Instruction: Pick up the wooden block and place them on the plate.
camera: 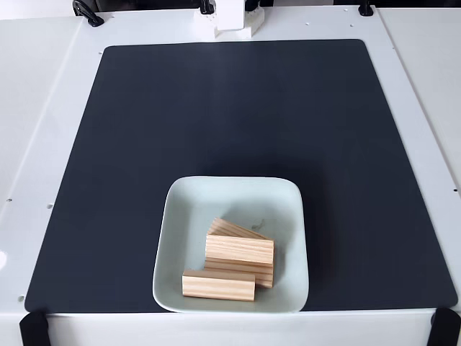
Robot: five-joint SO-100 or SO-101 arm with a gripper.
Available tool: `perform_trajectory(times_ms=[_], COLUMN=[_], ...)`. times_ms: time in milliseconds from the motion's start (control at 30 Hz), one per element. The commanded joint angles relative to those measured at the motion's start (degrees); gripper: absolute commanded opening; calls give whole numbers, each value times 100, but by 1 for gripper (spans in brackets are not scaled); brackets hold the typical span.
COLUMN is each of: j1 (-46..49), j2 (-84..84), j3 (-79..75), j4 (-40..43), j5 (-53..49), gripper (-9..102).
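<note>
The pale, straight-grained wooden blocks lie inside the plate: one small bar (218, 285) sits nearest the front rim, a second (239, 249) rests on top of others behind it, and the edges of more bars (235, 230) peek out beneath and behind, leaning against each other in a loose heap. How many bars make up the heap cannot be told for certain. The large, glossy, mint-white square plate (189, 209) with rounded corners sits at the front middle of a dark mat (230, 115), which covers most of the white surface (43, 86).

At the far edge stands the white base of the arm (232, 20); whether the end effector is released or clenched cannot be told, so places relative to it cannot be given.

With no bar left on the mat, the placing looks finished. The remaining step, as a judgement, is to keep the arm well apart from the heap, since the stacked bars look ready to slide if nudged.
</note>
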Motion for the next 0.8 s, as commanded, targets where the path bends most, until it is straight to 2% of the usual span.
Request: perform_trajectory(times_ms=[0, 300, 433, 567, 767], j1=[26, -185, -97, 35, 62], j2=[976, 2083, 2118, 2136, 2145], j3=[211, 202, 202, 202, 202], j4=[431, 5730, 7436, 8446, 8473], j5=[-26, -88, -88, -70, -97], gripper=[3, 4, 4, 3, 3])
